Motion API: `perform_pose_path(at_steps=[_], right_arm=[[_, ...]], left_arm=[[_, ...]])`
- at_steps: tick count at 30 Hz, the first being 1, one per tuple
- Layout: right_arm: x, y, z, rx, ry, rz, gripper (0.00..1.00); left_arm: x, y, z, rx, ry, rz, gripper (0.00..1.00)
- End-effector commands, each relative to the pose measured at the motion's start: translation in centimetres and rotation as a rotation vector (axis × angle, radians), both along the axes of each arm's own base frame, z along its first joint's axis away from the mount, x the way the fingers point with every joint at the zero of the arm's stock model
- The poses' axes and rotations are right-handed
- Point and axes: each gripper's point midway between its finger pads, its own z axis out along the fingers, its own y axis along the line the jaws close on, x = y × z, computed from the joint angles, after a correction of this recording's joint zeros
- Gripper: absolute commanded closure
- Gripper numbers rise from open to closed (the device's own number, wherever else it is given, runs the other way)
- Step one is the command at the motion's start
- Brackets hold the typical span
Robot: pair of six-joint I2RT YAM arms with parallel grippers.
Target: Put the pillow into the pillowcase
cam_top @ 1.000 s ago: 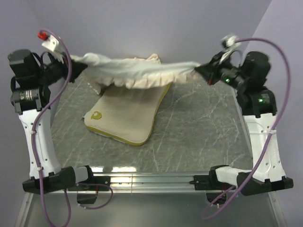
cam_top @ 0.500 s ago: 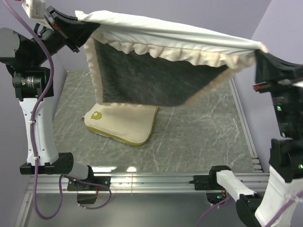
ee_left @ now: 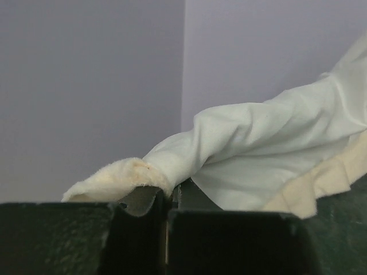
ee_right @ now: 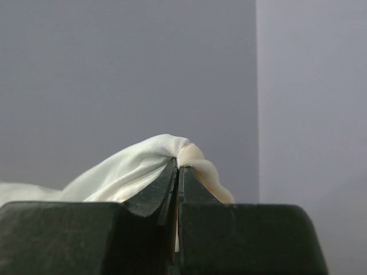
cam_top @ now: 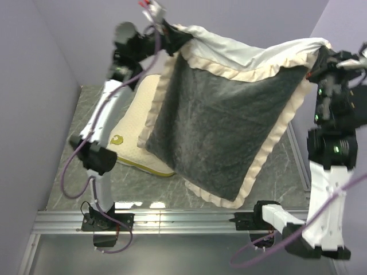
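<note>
Above the worktop [cam_top: 285, 167]: the pillowcase [cam_top: 223, 143] hangs in the air, strung by its two upper corners between the arms. Its dark grey face is turned towards the top camera.
White face: shows only as a strip along the top edge, sagging a little between the two corners.
Ruffled trim [cam_top: 153, 109]: cream-beige, running round every visible side of the grey panel.
Lowest corner: droops towards the near rail [cam_top: 189, 217]. I cannot tell whether it touches the worktop.
Left pincer [cam_top: 172, 35]: raised high at the rear middle and clamped on the pillowcase's upper left corner. In its wrist view the jaws are together, with trim and white cloth bunched over them.
Right pincer [cam_top: 319, 54]: up at the far right and clamped on the other upper corner. In its wrist view the jaws are pressed tight on a fold of white cloth and trim.
Pillow [cam_top: 133, 129]: lies flat on the worktop at the left, under the left arm [cam_top: 106, 109]. It is outside the pillowcase, and its right part is hidden behind the hanging cloth.
Round yellow mark [cam_top: 117, 139]: on the pillow's near left corner, in plain sight.
</note>
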Motion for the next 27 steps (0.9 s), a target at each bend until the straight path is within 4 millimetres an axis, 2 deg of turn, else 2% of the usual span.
perform_pose_path(at_steps=[1,3,4,6,7,8,9,10,12,13,15,16,17,18,19,20,21,22,23,24,25,26,27], right_arm=[[2.8,-4.3,0.3,0.061,-0.017,-0.146,1.00],[3.8,-5.4,0.7,0.083,-0.007,-0.164,1.00],[4.6,-6.1,1.8,0.103,-0.021,-0.163,1.00],[5.1,-6.8,2.4,0.120,-0.015,-0.161,1.00],[5.4,-6.9,3.9,0.128,-0.045,-0.150,1.00],[5.1,-7.7,4.6,0.132,-0.057,-0.167,1.00],[4.6,-7.9,5.6,0.135,-0.080,-0.167,1.00],[3.5,-8.0,7.8,0.136,-0.139,-0.162,1.00],[1.4,-8.3,10.0,0.125,-0.199,-0.168,1.00],[-0.6,-7.7,11.5,0.115,-0.247,-0.160,1.00],[-2.8,-6.6,12.6,0.070,-0.298,-0.144,1.00],[-4.7,-5.5,12.4,0.028,-0.326,-0.130,1.00],[-5.2,-4.5,11.8,-0.014,-0.326,-0.104,1.00],[-5.7,-4.0,11.0,-0.045,-0.320,-0.098,1.00],[-5.8,-3.7,8.4,-0.063,-0.270,-0.101,1.00],[-5.4,-3.5,6.6,-0.072,-0.216,-0.092,1.00],[-4.2,-3.6,2.9,-0.083,-0.113,-0.079,1.00],[-3.2,-3.9,-0.4,-0.072,-0.017,-0.075,1.00],[-2.4,-4.1,-3.3,-0.079,0.058,-0.069,1.00],[-1.9,-3.8,-6.0,-0.099,0.129,-0.048,1.00],[-0.3,-4.7,-12.0,-0.123,0.297,-0.050,1.00],[0.3,-4.8,-15.0,-0.133,0.376,-0.037,1.00],[1.0,-5.2,-19.3,-0.133,0.489,-0.024,1.00]], left_arm=[[3.4,-1.5,2.3,-0.082,-0.221,0.229,1.00],[5.4,-2.5,2.3,-0.151,-0.283,0.281,1.00],[6.1,-2.5,2.6,-0.180,-0.297,0.307,1.00],[7.7,-2.5,3.2,-0.256,-0.346,0.361,1.00],[6.9,-1.8,5.0,-0.336,-0.432,0.377,1.00],[6.7,-1.3,5.7,-0.370,-0.496,0.422,0.99],[6.0,-1.8,6.2,-0.395,-0.546,0.422,0.98],[5.1,-1.9,7.0,-0.395,-0.616,0.438,0.97],[2.5,-2.0,9.0,-0.415,-0.735,0.453,0.97],[1.6,-1.8,9.6,-0.427,-0.762,0.457,0.98],[-0.3,-0.7,11.2,-0.467,-0.785,0.447,0.98],[-0.5,-0.5,11.4,-0.464,-0.777,0.444,0.99],[-1.2,-0.3,12.0,-0.470,-0.748,0.405,0.99],[-0.2,-1.4,9.9,-0.401,-0.712,0.346,0.99],[0.1,-2.2,8.4,-0.350,-0.682,0.296,0.99],[0.5,-3.2,6.6,-0.290,-0.642,0.260,1.00],[0.9,-5.2,1.8,-0.157,-0.560,0.166,0.99],[1.0,-6.2,-1.3,-0.081,-0.513,0.112,1.00],[0.4,-6.7,-3.4,-0.009,-0.489,0.069,0.99],[1.3,-7.9,-11.0,0.119,-0.331,0.007,1.00],[0.7,-8.4,-14.6,0.203,-0.303,-0.057,0.99],[0.3,-8.5,-17.7,0.268,-0.262,-0.093,0.99],[-0.3,-8.4,-24.2,0.385,-0.117,-0.146,0.99]])
